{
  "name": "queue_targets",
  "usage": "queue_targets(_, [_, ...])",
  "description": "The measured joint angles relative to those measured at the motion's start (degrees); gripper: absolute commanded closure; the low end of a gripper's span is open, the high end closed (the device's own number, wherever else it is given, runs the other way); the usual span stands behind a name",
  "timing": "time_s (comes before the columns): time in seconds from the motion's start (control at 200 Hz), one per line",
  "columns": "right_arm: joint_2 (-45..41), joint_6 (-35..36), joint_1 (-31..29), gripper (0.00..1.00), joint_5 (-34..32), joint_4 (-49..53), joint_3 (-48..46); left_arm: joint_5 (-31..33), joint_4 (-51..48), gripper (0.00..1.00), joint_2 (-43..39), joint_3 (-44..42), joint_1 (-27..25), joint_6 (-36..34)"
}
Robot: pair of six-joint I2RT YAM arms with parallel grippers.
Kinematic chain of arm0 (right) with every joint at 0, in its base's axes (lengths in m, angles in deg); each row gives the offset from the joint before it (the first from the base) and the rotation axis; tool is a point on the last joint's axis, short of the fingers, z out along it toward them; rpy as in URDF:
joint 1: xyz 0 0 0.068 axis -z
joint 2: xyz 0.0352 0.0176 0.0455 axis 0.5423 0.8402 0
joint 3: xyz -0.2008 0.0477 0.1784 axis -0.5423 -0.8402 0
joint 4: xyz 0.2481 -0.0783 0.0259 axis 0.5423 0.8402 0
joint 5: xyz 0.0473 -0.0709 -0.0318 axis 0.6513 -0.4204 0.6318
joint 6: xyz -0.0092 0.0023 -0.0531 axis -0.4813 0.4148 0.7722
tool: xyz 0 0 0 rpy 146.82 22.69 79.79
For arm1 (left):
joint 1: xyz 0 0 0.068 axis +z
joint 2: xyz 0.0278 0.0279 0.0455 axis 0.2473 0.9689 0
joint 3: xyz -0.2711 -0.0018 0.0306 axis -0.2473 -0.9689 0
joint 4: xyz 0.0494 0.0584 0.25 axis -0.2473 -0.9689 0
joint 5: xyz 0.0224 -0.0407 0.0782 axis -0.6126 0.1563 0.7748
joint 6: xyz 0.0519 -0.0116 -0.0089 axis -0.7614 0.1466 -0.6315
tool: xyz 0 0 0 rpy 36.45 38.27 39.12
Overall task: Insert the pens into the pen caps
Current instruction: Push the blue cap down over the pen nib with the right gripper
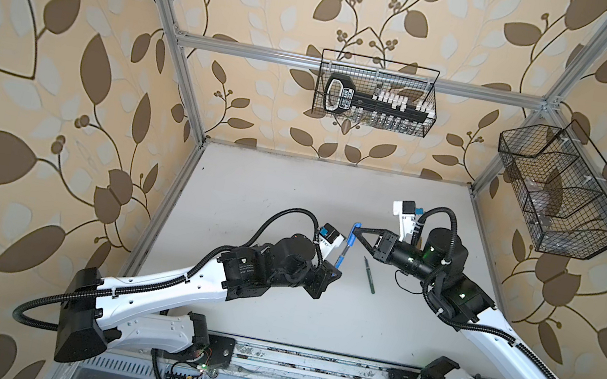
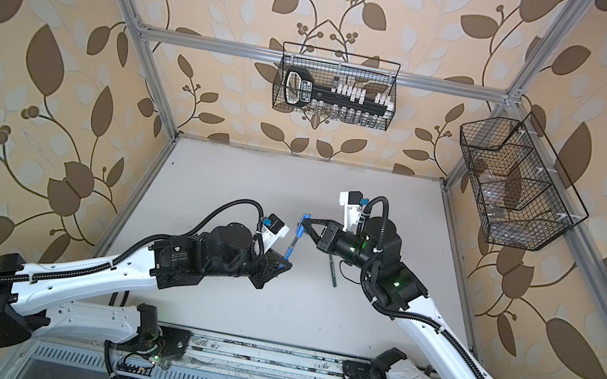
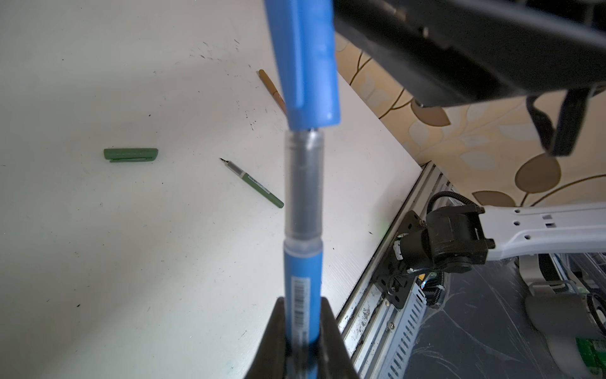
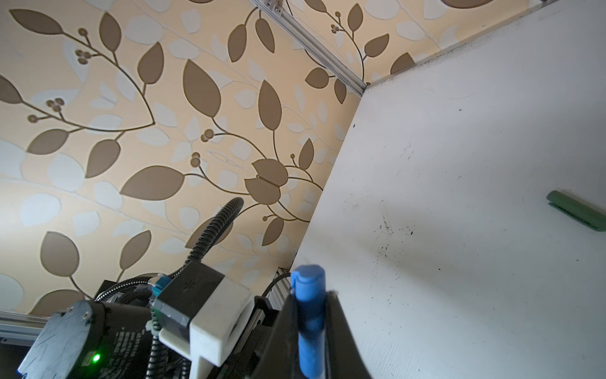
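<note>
Both raised, tips nearly meeting: left gripper [image 1: 336, 271] pinching blue pen [image 1: 344, 253] low on barrel, right gripper [image 1: 357, 233] pinching blue cap [image 1: 352, 238].

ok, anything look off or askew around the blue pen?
Slightly. In the left wrist view the blue cap, pinched by the right gripper, looks tilted against the blue pen in the left gripper, so the two seem not quite in line. Dark specks dot the table.

Left pincer [image 1: 336, 272] and right pincer [image 1: 356, 232] both clamped tight, raised close together.
</note>
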Motion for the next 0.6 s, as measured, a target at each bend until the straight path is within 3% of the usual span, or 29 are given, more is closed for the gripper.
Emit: queue_targets(0.601, [-0.2, 2.2, -0.3, 0.87, -1.1, 0.8, 0.0, 0.6, -0.5, 0.85, -0.3, 0.0, 0.0, -0.6])
